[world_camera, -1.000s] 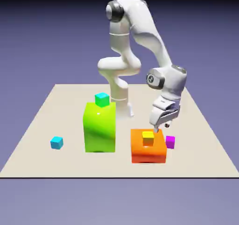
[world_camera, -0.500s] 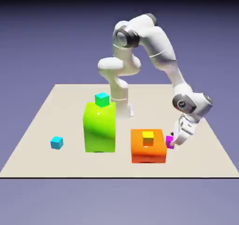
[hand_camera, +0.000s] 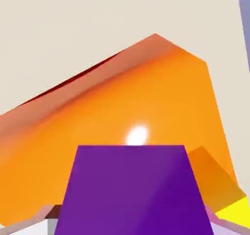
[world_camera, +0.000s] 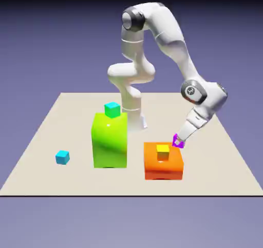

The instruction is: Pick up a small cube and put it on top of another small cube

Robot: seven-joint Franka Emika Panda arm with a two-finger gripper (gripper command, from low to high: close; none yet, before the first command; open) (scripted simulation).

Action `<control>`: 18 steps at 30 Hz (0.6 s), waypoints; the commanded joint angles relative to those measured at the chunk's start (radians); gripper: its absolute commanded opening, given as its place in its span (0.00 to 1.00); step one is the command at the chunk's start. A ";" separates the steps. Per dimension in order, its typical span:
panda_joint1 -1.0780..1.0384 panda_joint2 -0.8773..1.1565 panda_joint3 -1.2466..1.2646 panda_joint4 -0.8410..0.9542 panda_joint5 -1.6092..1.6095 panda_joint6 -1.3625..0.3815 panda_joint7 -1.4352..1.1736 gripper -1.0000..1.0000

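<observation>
There was one robot arm (world_camera: 172, 33). There was one table (world_camera: 77, 182). There were two big blocks: one green block (world_camera: 110, 144) and one orange block (world_camera: 163, 167). There were four little cubes: one purple cube (world_camera: 177, 141), one teal cube (world_camera: 112, 110), one blue cube (world_camera: 62, 157) and one yellow cube (world_camera: 163, 153). That made six blocks and cubes all together, and each one was a different color.
</observation>
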 commanded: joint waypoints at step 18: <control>-0.227 -0.583 -0.610 -0.095 0.480 -0.521 0.054 0.00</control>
